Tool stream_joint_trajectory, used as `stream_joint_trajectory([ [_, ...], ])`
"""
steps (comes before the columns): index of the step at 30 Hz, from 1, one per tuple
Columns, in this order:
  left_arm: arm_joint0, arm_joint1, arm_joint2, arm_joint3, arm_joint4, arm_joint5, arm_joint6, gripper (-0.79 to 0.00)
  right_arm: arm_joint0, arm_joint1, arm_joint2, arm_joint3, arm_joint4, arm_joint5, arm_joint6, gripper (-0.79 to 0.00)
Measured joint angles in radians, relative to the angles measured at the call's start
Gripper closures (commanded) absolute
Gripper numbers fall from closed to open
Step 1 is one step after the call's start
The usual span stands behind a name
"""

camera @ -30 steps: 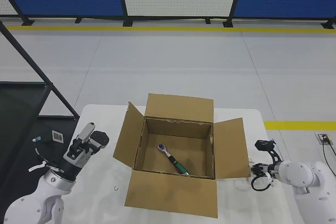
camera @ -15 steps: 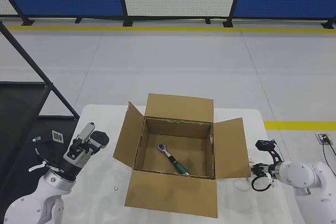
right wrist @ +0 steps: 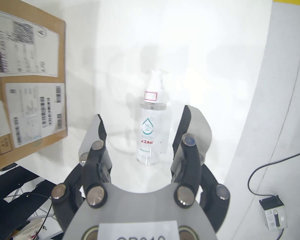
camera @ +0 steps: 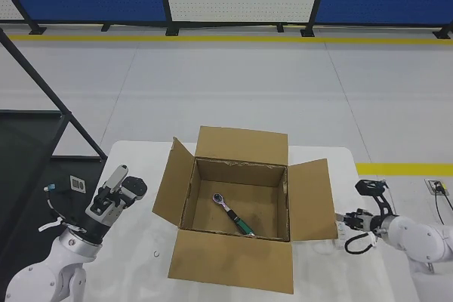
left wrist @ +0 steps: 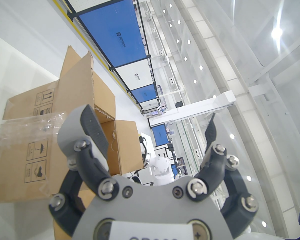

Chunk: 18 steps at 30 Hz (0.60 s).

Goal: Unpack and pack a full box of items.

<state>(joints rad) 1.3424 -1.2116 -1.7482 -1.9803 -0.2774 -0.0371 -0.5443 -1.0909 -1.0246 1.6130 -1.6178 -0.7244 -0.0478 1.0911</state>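
Box: open at the middle of the desk, flaps spread.
Wrench: lying on the box floor.
Bottle: on the desk at the box's 3 o'clock, between the right end effector's fingers, touching neither, nozzle pointing away.
Right end effector: wide, holding nothing.
Left end effector: wide, empty, at the box's 9 o'clock.

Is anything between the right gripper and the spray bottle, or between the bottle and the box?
Nothing visible separates the open right gripper from the spray bottle on the table. Toward the box, its spread side flap lies between the bottle and the opening, so the bottle likely needs lifting over it.
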Motion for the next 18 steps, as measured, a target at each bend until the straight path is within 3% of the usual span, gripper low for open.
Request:
stream_joint_trajectory([
  [10,0.017,0.001,0.003,-0.009,-0.005,-0.016,0.023,-0.785,-0.105,0.006,0.094,-0.403,0.032,0.075,-0.11,-0.785],
  [18,0.05,0.0,-0.038,-0.011,-0.074,-0.064,0.075,-0.785,-0.053,0.007,-0.026,-0.582,0.04,0.02,-0.101,-0.785],
])
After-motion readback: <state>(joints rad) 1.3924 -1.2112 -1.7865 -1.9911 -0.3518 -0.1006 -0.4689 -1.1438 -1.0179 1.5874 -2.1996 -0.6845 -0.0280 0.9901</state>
